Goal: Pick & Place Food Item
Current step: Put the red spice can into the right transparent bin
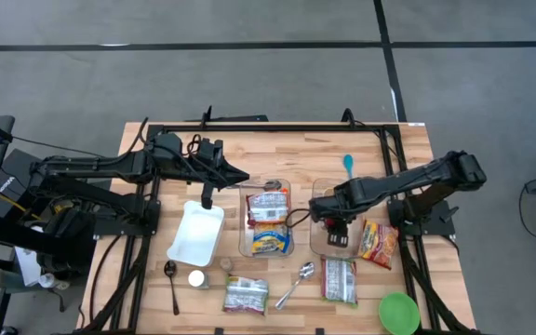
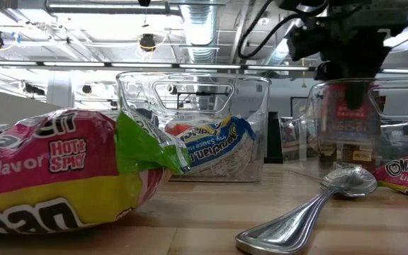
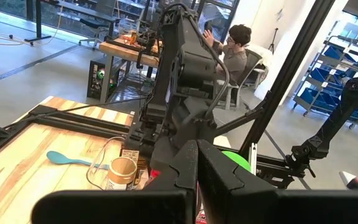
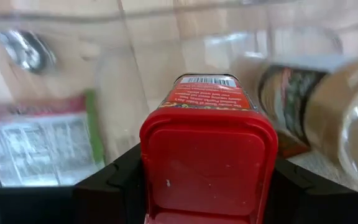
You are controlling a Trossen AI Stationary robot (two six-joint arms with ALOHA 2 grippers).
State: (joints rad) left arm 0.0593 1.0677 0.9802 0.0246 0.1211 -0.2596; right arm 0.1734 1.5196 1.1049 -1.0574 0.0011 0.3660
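The right gripper (image 4: 207, 186) holds a red-lidded rectangular spice tin (image 4: 209, 134), fingers clamped on its two sides, inside the clear plastic bin (image 1: 318, 244) on the right side of the wooden table (image 1: 403, 149). A brown-topped jar with a label (image 4: 303, 99) stands upright in the same bin, just beside the tin.

Risks from here, as I judge them: the grip sits at the lid end, so the tin could pivot or slip if the arm swings quickly; the tin may also knock the jar or catch the bin's wall on the way, dragging the bin across the table. Whether the tin's base touches the bin floor is unclear — the low view shows it only through the wall.

Pose: right arm reaches inward from the table's right edge, wrist bent down over the bin. Left gripper (image 1: 240, 177) hangs shut and empty above the table — near the second clear bin with noodle packets (image 1: 270, 223).
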